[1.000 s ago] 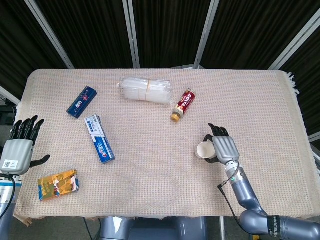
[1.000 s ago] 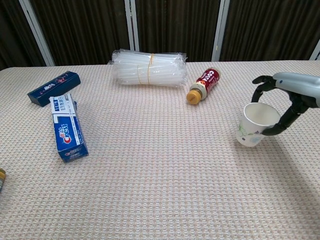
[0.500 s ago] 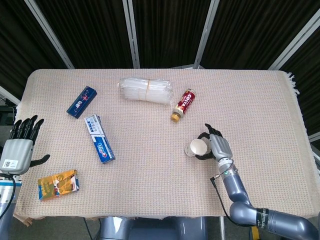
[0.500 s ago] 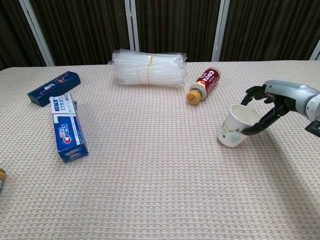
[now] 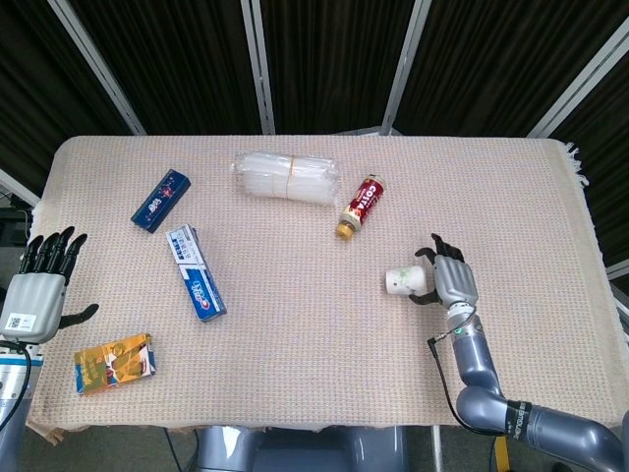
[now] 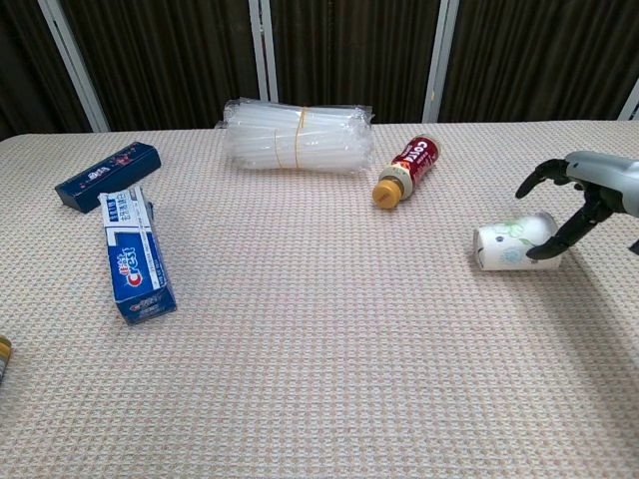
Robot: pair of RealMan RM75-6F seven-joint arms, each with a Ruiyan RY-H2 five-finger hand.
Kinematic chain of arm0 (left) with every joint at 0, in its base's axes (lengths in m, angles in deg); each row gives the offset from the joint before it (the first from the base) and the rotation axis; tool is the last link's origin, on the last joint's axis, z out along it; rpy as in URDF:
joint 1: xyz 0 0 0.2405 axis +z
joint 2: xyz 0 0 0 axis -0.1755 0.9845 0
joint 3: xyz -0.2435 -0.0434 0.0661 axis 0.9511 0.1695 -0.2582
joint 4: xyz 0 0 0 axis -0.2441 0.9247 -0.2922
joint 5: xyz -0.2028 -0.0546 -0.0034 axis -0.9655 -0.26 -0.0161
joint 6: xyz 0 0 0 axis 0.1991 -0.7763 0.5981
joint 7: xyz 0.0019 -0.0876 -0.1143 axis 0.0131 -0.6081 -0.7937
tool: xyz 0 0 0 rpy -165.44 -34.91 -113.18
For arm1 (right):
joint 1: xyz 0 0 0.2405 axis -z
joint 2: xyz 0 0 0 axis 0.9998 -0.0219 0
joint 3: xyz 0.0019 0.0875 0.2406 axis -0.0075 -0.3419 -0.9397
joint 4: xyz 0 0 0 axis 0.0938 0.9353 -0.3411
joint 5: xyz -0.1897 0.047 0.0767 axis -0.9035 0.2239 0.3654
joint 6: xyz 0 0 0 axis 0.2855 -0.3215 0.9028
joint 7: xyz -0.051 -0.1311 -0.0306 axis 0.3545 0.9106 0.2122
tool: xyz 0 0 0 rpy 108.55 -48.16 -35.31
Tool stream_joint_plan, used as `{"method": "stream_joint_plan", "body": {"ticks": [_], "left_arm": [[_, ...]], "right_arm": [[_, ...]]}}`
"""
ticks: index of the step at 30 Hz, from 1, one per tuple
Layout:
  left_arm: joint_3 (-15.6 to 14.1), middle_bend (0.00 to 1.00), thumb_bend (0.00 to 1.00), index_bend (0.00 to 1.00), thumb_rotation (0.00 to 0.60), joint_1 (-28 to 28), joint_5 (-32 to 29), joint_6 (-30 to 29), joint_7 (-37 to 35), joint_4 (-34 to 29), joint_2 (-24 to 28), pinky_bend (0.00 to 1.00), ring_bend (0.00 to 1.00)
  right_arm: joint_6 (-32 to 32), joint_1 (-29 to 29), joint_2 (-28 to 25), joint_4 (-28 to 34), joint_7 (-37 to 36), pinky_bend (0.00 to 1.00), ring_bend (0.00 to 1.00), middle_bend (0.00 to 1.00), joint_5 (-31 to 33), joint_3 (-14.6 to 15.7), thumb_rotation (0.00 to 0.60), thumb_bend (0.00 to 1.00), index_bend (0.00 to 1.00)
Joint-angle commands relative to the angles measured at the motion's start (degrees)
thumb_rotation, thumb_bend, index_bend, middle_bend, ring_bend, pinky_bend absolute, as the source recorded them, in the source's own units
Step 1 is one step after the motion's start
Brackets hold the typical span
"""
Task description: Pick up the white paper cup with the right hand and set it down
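The right hand (image 5: 450,282) (image 6: 584,195) sits at the right side of the table, its dark fingers open beside the white paper cup with a green print (image 5: 405,280) (image 6: 513,242). The cup lies on its side on the beige woven tablecloth (image 5: 295,344) (image 6: 319,379). The thumb seems to touch the cup, but I cannot tell if the hand really grips it.

The left hand (image 5: 39,285) is far away at the left edge, with fingers spread and nothing in it. Only the head view shows it.

There is one of each other thing: a red bottle with a tan cap (image 5: 360,206) (image 6: 404,170), a clear bundle of plastic straws (image 5: 286,177) (image 6: 298,135), a dark blue box (image 5: 160,200) (image 6: 108,176), a blue and white toothpaste box (image 5: 196,271) (image 6: 137,266), and an orange packet (image 5: 113,362).
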Motion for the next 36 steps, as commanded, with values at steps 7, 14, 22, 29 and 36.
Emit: {"method": "stream_joint_plan", "body": {"ticks": [7,14,22,29,36], "left_arm": [[0.0,0.00,0.01,0.00,0.600,0.0,0.0,0.0,0.1,0.0,0.0,0.00,0.00],[0.0,0.00,0.01,0.00,0.600,0.0,0.0,0.1,-0.1,0.0,0.1,0.00,0.00],[0.1,0.00,0.01,0.00,0.600,-0.1,-0.3,0.3,0.2,-0.2,0.2,0.00,0.00],[0.0,0.00,0.01,0.00,0.600,-0.1,-0.2,0.5,-0.1,-0.2,0.3,0.00,0.00],[0.0,0.00,0.01,0.00,0.600,-0.1,-0.2,0.6,-0.2,-0.3,0.4,0.00,0.00]], "right_arm": [[5.6,-0.3,2.3,-1.7,6.2,0.00,0.00,0.00,-6.1,3.6,0.600,0.18,0.11],[7.2,-0.2,5.3,-3.3,7.5,0.00,0.00,0.00,-8.5,4.3,0.600,0.18,0.22],[8.0,-0.6,8.8,-4.9,10.7,0.00,0.00,0.00,-8.6,4.0,0.600,0.18,0.28],[8.5,-0.8,11.3,-7.5,12.9,0.00,0.00,0.00,-8.2,3.1,0.600,0.19,0.35],[7.9,-0.6,12.5,-9.3,13.4,0.00,0.00,0.04,-8.0,2.6,0.600,0.22,0.42]]}}
